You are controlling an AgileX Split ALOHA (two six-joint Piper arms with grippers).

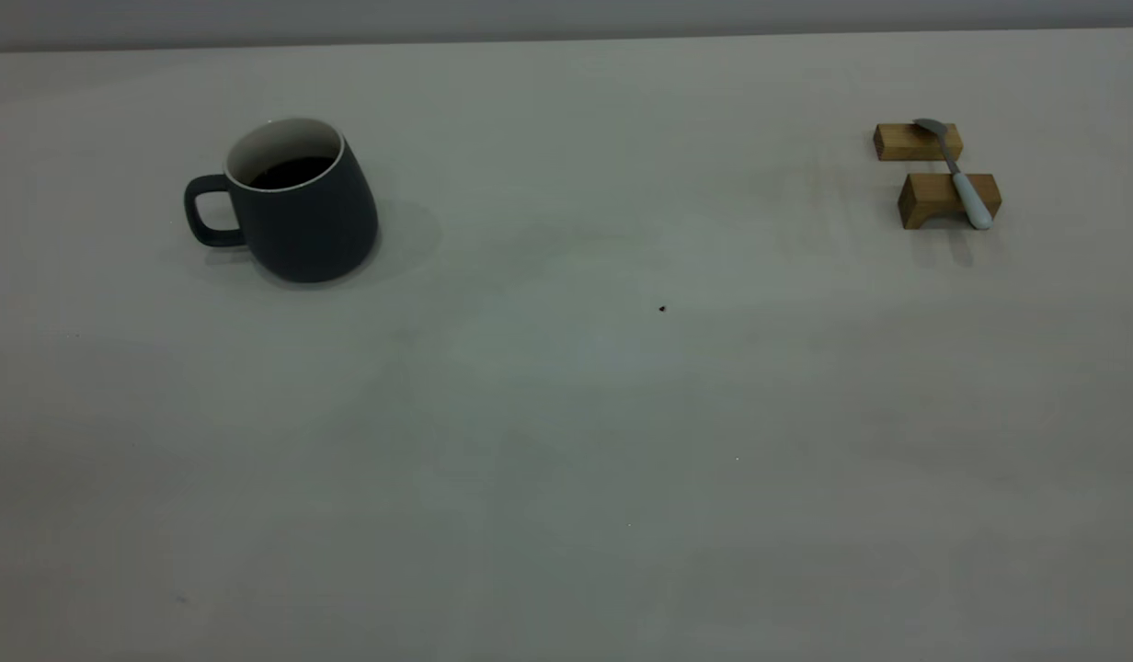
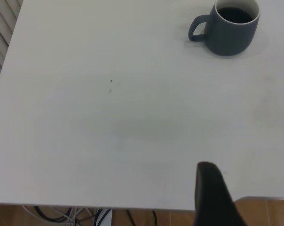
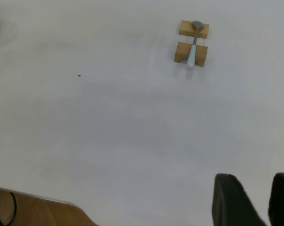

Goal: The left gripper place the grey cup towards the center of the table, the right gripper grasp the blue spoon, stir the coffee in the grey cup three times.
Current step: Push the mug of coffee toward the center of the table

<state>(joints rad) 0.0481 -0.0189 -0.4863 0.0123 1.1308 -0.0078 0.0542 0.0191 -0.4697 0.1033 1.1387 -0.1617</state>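
Right tool [image 3: 255,200] w/ narrow gap; left tool part open; slate-grey cup [image 1: 295,202] (white inside) upright.

Two wooden blocks sit at the far right of the exterior view, one behind the other with a narrow gap between them. The far block [image 1: 916,142] is a flat, plain slab lying low. The near block [image 1: 945,199] is taller, with an arched cut-out along its underside so it stands like a little bridge. Past the near edge of the tabletop, a wood-toned floor [image 2: 57,215] shows, with dark and pale cables [image 2: 71,214] lying on it.
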